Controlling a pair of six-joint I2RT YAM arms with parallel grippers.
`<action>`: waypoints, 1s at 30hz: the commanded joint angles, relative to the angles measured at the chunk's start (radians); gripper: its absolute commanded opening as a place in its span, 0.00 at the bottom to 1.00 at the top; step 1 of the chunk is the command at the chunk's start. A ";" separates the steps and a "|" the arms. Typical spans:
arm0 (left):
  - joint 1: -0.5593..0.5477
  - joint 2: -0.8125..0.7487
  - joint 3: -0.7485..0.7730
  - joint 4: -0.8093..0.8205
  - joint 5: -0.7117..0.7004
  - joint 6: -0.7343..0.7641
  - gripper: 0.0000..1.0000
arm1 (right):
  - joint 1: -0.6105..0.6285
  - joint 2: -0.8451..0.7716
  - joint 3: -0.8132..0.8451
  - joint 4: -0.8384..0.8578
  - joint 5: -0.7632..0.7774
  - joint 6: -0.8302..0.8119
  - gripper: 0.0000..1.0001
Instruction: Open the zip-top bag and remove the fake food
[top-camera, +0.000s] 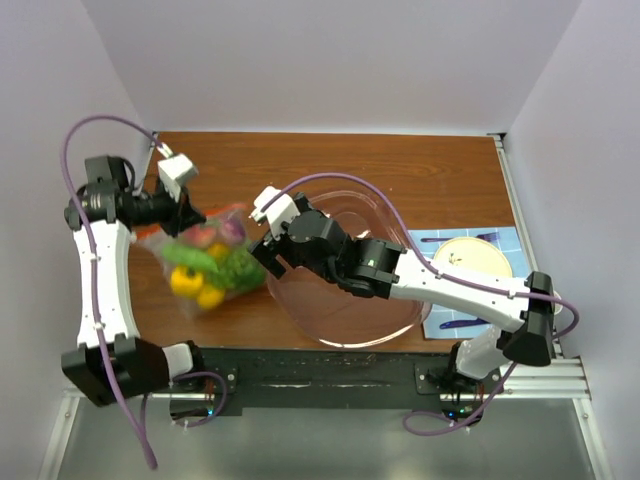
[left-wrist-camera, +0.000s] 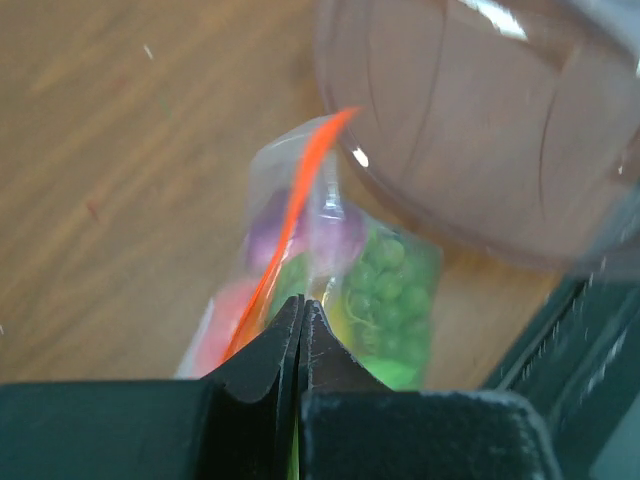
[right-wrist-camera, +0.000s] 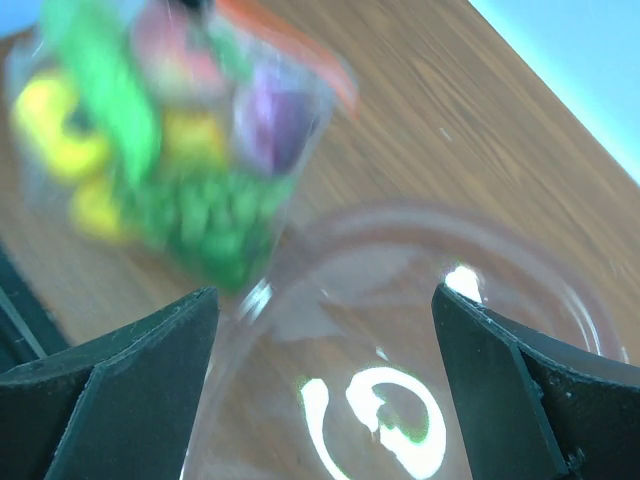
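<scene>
Judging it early: left tool (left-wrist-camera: 300, 312) is pinched shut on the zip-top bag (top-camera: 205, 262) at its red-orange zip strip (left-wrist-camera: 304, 190), holding it at the left of the worktop (top-camera: 400, 170) just beside the clear bowl (top-camera: 300, 300), all fake food (top-camera: 215, 272) inside. Right tool (right-wrist-camera: 320, 300) is wide and empty over the bowl, facing the bag; opening and emptying remain. Can't tell if the zip is parted anywhere: wrist views blurred, pinch point hidden.

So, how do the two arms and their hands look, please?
The left arm and right arm have white links with black joints. A thin purple cable loops along each. The left hand and right hand have black, wedge-shaped fingers; a white block sits behind each.
</scene>
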 joint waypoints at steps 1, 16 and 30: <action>0.004 -0.131 -0.084 -0.187 -0.072 0.277 0.00 | 0.010 0.023 0.055 0.116 -0.252 -0.144 0.93; -0.023 -0.277 -0.059 -0.210 0.000 0.283 0.00 | -0.011 0.110 0.098 0.211 -0.432 -0.253 0.88; -0.103 -0.343 -0.105 -0.209 0.012 0.234 0.00 | -0.163 0.273 0.117 0.289 -0.694 -0.078 0.70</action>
